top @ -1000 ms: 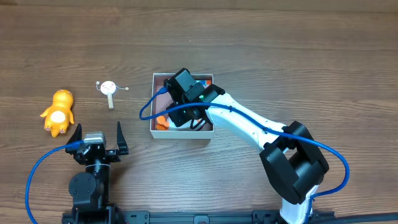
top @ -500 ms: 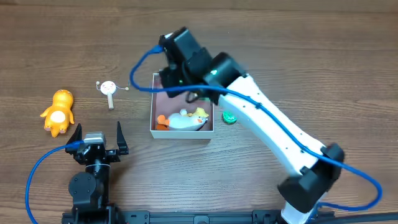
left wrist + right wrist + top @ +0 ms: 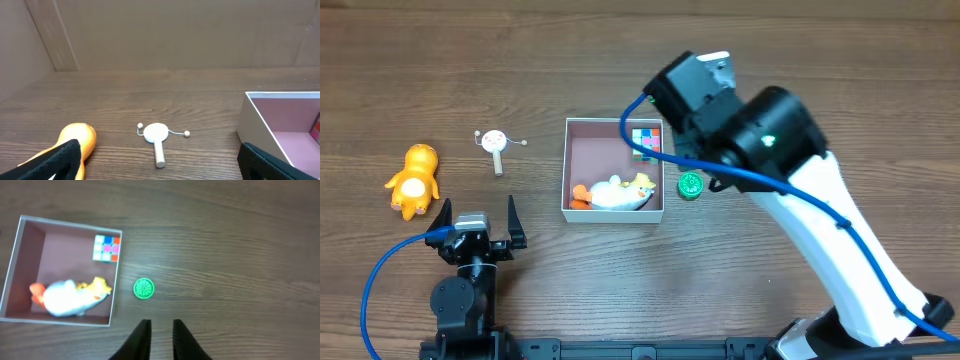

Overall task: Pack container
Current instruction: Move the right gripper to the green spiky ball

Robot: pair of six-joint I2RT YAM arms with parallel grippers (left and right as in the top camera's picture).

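The container (image 3: 566, 170) is a square white-walled box with a mauve inside (image 3: 65, 255), at the table's middle. In it lie a white and yellow duck-like toy (image 3: 615, 193) (image 3: 70, 296) with an orange piece (image 3: 580, 197) at its left end, and a colour-tiled cube (image 3: 646, 140) (image 3: 106, 248). My right gripper (image 3: 161, 325) hangs high above the table right of the box, its fingers a narrow gap apart with nothing between them. My left gripper (image 3: 478, 215) (image 3: 160, 165) rests wide open near the front left, holding nothing.
A green disc (image 3: 691, 186) (image 3: 143, 288) lies on the wood just right of the box. An orange toy figure (image 3: 413, 180) (image 3: 75, 140) and a small white rattle drum (image 3: 495, 142) (image 3: 156, 135) lie at the left. My right arm (image 3: 820, 220) crosses the right side.
My right arm has risen out of the box and swung to the right, leaving the duck-like toy inside; its fingers have parted a little. The left arm has not moved.
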